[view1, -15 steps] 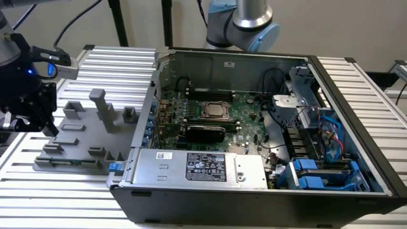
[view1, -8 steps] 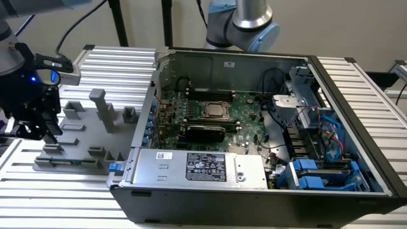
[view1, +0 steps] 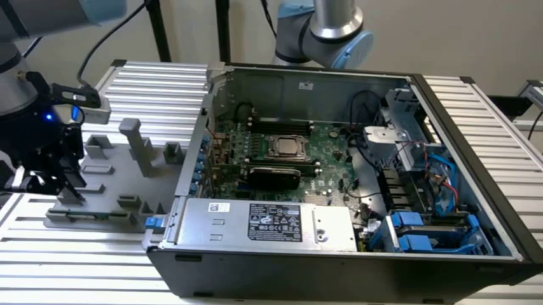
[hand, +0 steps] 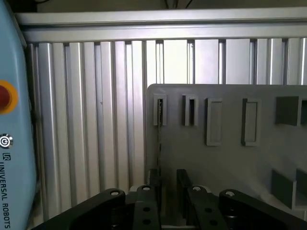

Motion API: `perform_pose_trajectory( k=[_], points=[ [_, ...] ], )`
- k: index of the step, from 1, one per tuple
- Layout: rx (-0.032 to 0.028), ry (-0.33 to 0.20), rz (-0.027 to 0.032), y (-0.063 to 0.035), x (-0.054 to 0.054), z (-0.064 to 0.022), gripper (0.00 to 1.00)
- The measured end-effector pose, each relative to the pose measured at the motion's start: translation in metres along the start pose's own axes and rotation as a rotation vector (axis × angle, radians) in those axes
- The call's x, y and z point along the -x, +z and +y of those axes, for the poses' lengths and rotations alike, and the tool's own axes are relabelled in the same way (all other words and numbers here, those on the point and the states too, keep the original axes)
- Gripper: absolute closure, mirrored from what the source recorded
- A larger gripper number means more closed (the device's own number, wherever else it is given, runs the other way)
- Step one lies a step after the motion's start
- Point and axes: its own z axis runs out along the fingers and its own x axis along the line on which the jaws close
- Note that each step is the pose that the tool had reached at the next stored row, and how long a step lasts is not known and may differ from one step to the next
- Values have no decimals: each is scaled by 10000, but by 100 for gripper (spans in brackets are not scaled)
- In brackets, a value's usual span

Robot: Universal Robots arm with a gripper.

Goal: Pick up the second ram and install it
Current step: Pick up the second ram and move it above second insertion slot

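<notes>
— Where is the end effector (view1: 61, 187) just now?

— At the exterior view's left, low over the grey fixture plate (view1: 127, 184). The plate lies on the ribbed aluminium table (view1: 152, 76), beside the open computer case (view1: 339, 270).

— Clenched or released?

— Released. In the wrist view its two black fingers (hand: 153, 181) stand apart with a gap between them.

— And the second ram (hand: 159, 143)?

— It stands on edge in the fixture plate, so the wrist view sees it as one thin dark line. Its far end sits in a narrow slot of the plate. Its near end runs into the gap between the fingers, closer to one finger than the other. Whether that finger touches it I cannot tell.

— Can you find it in the exterior view?

— Yes, as a thin strip with green in it along the near edge of the plate, right under the end effector.

— So it is not in the computer?

— No. The motherboard (view1: 322, 149) lies inside the case, around the exterior view's middle, with the silver power supply (view1: 263, 222) on its near side. The ram is in the fixture, not lifted.
</notes>
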Motion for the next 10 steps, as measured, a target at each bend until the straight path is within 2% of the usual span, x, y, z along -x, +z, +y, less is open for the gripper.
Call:
perform_pose_trajectory(
  k=[10],
  points=[
    [0, 0, -24, 183, -40, 0, 70]
  ],
)
